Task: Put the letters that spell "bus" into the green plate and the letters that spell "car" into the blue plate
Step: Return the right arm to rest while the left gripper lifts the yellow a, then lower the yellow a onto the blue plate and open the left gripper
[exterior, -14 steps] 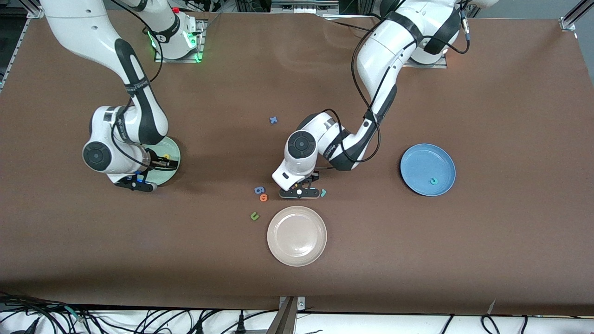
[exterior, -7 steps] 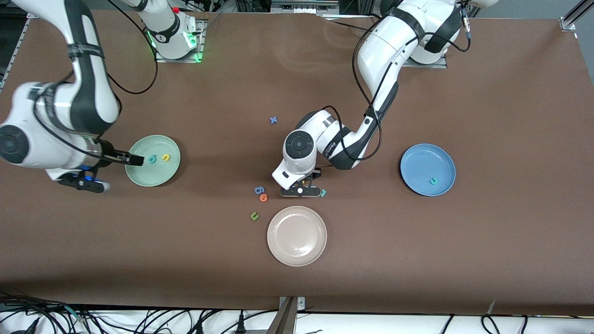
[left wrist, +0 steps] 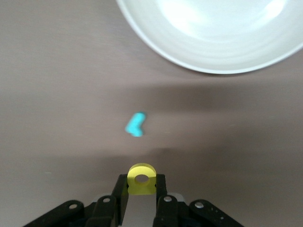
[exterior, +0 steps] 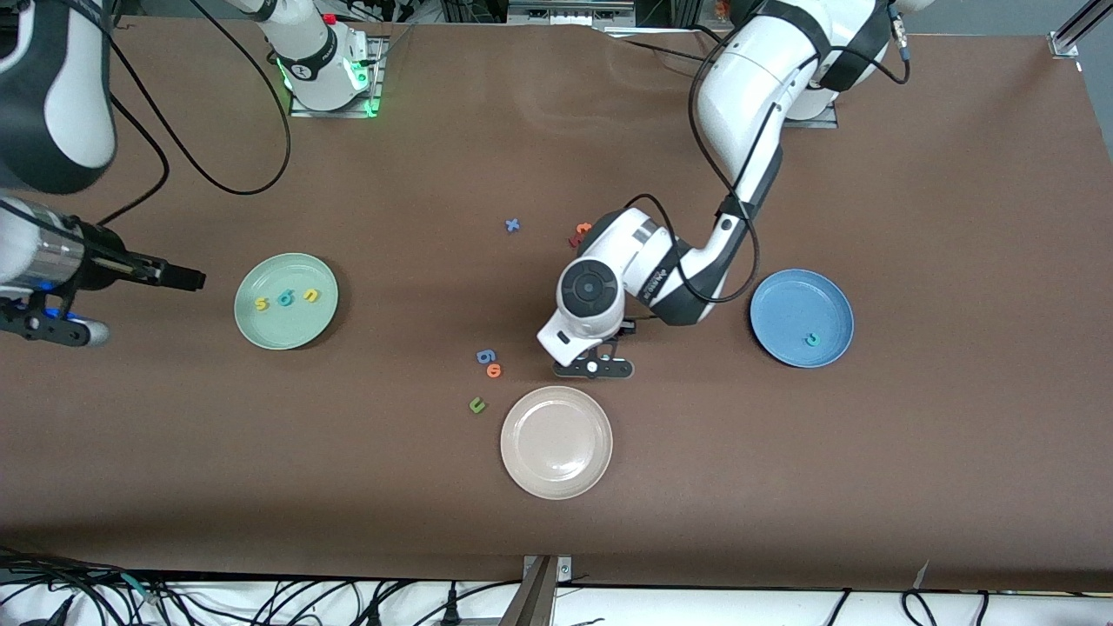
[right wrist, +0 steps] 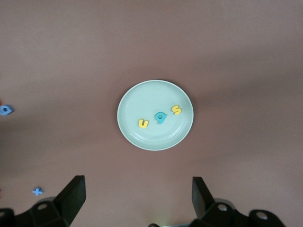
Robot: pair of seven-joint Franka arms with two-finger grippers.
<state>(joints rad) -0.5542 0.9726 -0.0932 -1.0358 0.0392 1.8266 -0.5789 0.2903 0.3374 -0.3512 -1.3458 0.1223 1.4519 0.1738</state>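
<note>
The left gripper (left wrist: 141,189) is clamped on the small yellow foam letter a (left wrist: 141,176), now lifted; the teal foam letter r (left wrist: 136,124) is left on the table. The round medium-blue plate (exterior: 787,304) lies at three o'clock. The right gripper (right wrist: 137,194), jaws wide, has been withdrawn from the round mint-green plate (exterior: 261,330), where "bus" is judged complete.
</note>
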